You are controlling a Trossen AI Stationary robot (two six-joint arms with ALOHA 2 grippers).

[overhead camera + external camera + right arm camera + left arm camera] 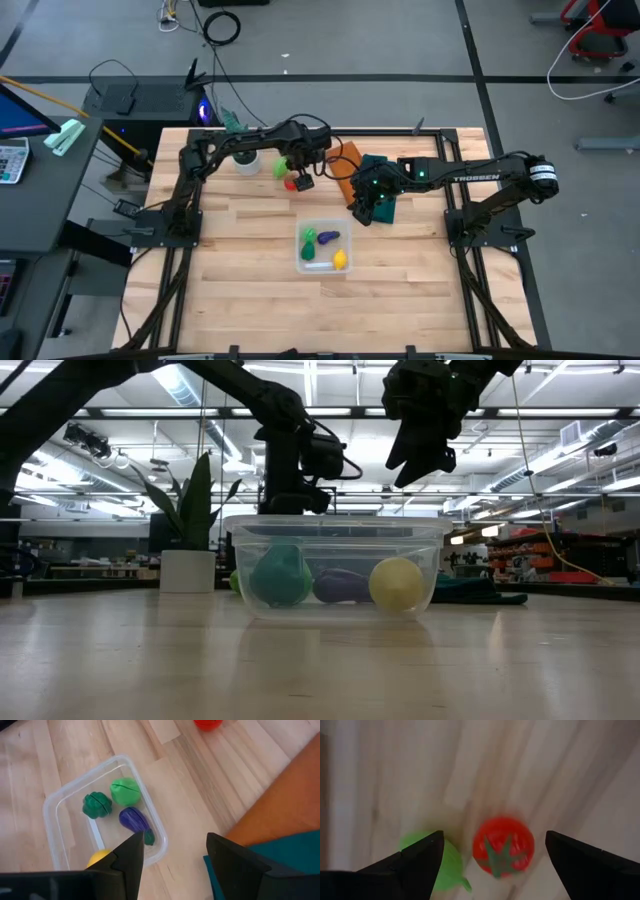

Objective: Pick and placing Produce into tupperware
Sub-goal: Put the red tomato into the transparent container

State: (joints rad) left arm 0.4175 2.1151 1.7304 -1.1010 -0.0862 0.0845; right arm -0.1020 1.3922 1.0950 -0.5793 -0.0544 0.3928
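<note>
The tupperware [102, 815] mid-table already holds 4 pieces: dark green [97, 804], a light green one [125, 791], purple [134, 820] and yellow [99, 857]. The red tomato [503, 845] still lies on the wood beside another light green piece [449, 868], with the left gripper [490, 855] spread wide over it. The right gripper [172, 855] hangs open and empty near the container, so I'd judge 2 pieces remain.

You have bright, even overhead strip lighting; the counter [320, 660] shows soft glare in the low view, and the left wrist view is motion-blurred throughout
</note>
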